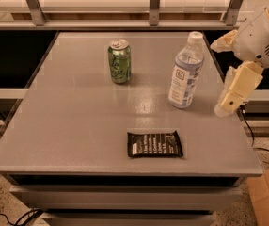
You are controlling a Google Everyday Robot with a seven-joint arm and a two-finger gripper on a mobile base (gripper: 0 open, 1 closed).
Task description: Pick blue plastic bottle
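Observation:
The blue plastic bottle (186, 72) stands upright on the right part of the grey table (78, 121). It is clear and bluish, with a white cap and a white-and-blue label. My gripper (218, 77) is at the table's right edge, just right of the bottle and apart from it. It is open and empty: one cream finger (224, 41) is level with the bottle's neck and the other (235, 88) is lower, near its base.
A green soda can (119, 61) stands upright at the back centre-left of the table. A black snack bar wrapper (154, 144) lies flat near the front edge. A metal-framed rail (153, 6) runs behind the table. A cardboard box (268, 197) sits on the floor at lower right.

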